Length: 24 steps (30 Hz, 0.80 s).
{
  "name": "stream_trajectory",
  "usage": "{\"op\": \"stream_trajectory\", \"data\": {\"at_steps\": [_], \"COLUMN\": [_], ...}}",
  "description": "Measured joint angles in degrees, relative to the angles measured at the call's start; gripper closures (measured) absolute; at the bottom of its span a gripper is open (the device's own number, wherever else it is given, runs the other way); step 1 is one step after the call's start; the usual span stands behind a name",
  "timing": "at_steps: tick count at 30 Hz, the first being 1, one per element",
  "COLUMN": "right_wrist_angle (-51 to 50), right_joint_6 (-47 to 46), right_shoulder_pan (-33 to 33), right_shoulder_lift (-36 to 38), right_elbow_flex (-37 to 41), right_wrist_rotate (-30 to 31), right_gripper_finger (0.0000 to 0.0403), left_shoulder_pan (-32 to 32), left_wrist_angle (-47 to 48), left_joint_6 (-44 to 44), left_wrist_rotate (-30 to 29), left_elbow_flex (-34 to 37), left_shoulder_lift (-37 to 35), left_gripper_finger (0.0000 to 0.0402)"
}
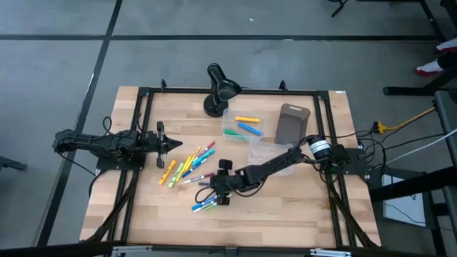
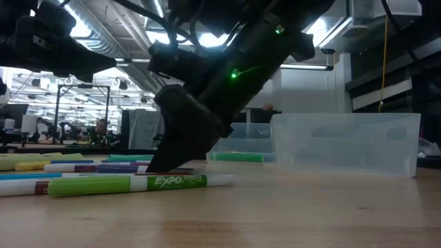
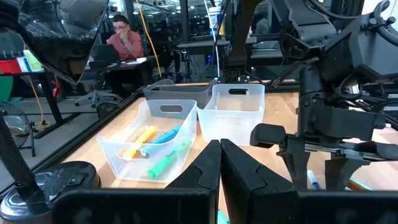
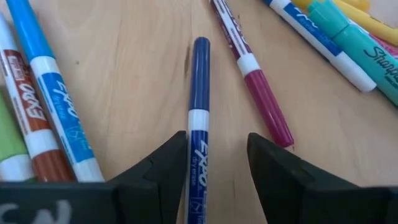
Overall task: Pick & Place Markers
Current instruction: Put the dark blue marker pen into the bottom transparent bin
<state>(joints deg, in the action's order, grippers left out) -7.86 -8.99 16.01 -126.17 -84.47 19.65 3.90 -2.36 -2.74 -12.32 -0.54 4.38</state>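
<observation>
Several markers [image 1: 187,165] in yellow, orange, green, blue and red lie loose on the wooden table, with a few more [image 1: 205,205] nearer the front. My right gripper [image 1: 218,187] slants down among them, open, its fingertips low at the table. In the right wrist view its fingers [image 4: 214,155] stand on either side of a dark blue marker [image 4: 199,93] that lies flat, along the line of the fingers. A maroon marker [image 4: 264,93] lies beside it. My left gripper [image 1: 171,143] waits shut at the table's left, level.
A clear bin [image 1: 243,125] at the back holds yellow, blue and green markers. A second clear bin [image 1: 275,153] stands beside it under my right arm, with a grey-brown tray [image 1: 291,123] behind. A black lamp [image 1: 218,89] stands at the far edge. A green marker [image 2: 138,183] lies nearest the low camera.
</observation>
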Motion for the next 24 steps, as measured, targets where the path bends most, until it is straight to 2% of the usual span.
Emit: {"op": "stream_trajectory", "data": {"at_steps": [5,14,24], "right_wrist_angle": [-0.1,-0.3,-0.1], "right_joint_6": [-0.9,-1.3,-5.6], "right_shoulder_pan": [-0.9,-2.8,-3.8], "right_shoulder_lift": [0.0,0.0,0.0], "right_elbow_flex": [0.0,0.2,0.2], "right_wrist_rotate": [-3.0,-8.4,-10.4], "right_gripper_finger": [0.0254,0.0369,0.037], "left_shoulder_pan": [0.0,0.0,0.0], "left_wrist_angle": [0.0,0.0,0.0], "left_joint_6": [0.0,0.0,0.0], "left_wrist_rotate": [0.0,0.0,0.0], "left_elbow_flex": [0.0,0.0,0.0], "left_shoulder_lift": [0.0,0.0,0.0], "left_gripper_finger": [0.0396,0.0395,0.0395]}}
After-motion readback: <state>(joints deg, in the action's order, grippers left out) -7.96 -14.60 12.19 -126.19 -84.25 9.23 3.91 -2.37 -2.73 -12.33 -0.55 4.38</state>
